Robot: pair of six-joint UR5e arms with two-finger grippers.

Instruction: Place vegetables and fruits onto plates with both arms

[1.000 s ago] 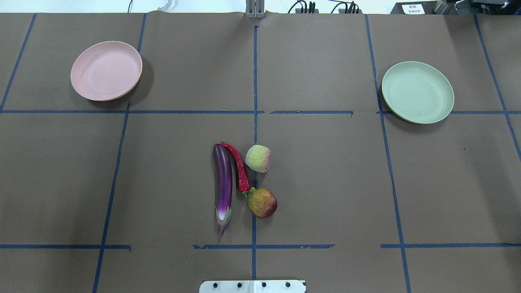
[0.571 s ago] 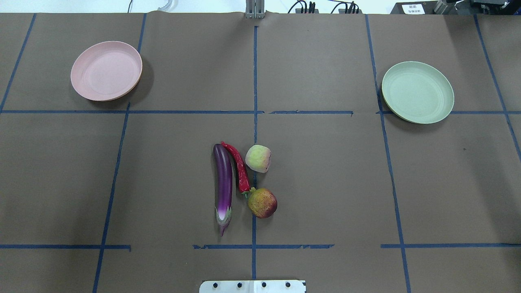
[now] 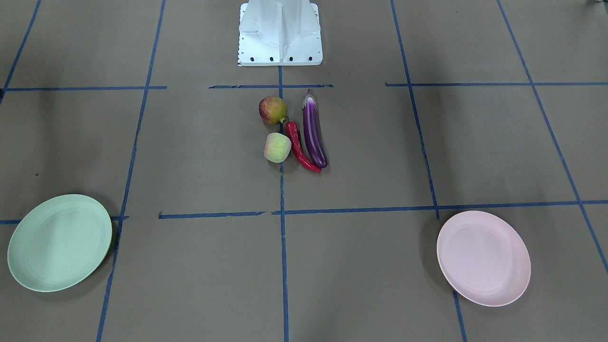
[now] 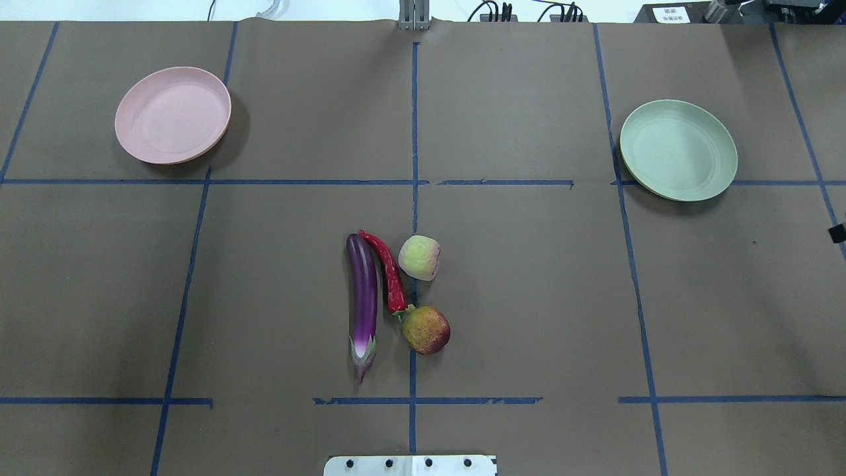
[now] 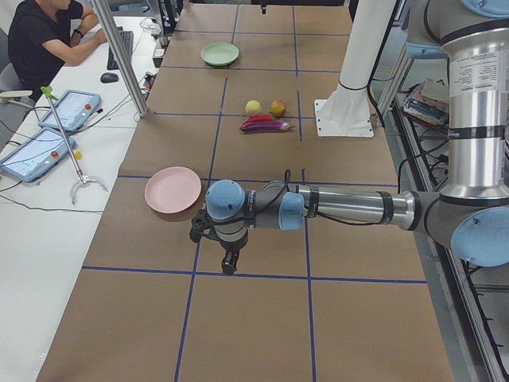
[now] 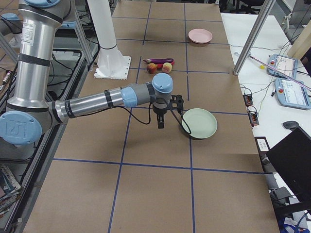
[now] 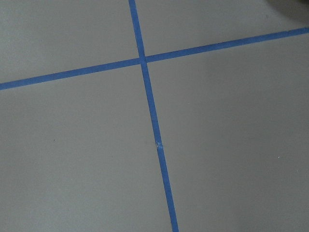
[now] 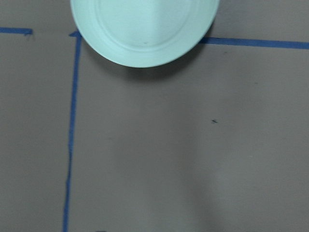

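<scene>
**Both arms poised, produce waiting.** The left gripper (image 5: 229, 261) hangs fingers-down on the outstretched left arm (image 5: 342, 207), far to the left of the white base block (image 3: 280, 33) and past the pink plate (image 4: 173, 114). The right gripper (image 6: 161, 122), on the right arm (image 6: 92, 104), hangs far to the block's right, near the green plate (image 4: 678, 149). All 4 pieces of produce lie on the table, so neither gripper has a load. Only the side cameras catch them, so how wide either stands cannot be told.

The 4 pieces are bunched just in front of the block. The eggplant (image 4: 363, 297) points its stem end at the block, with the chili pepper (image 4: 391, 274) just beside it. The mango-like fruit (image 4: 426, 329) lies nearer the block and appears to touch the chili's stem. The paler green fruit (image 4: 419, 257) lies farther out. Both plates sit bare, well away from the block.

The glossy eggplant looks stiff and likely slippery, so a hold across its middle seems safest. The thin chili is hemmed in, leaving fingers little room. The 2 rounded fruits may roll and want a grip across their widest part.

Neither wrist camera shows its fingers. The left one sees only crossed blue tape (image 7: 145, 60), the right one part of the green plate. A black shape (image 4: 837, 233) cut off by the overhead view's edge is too small to identify.
</scene>
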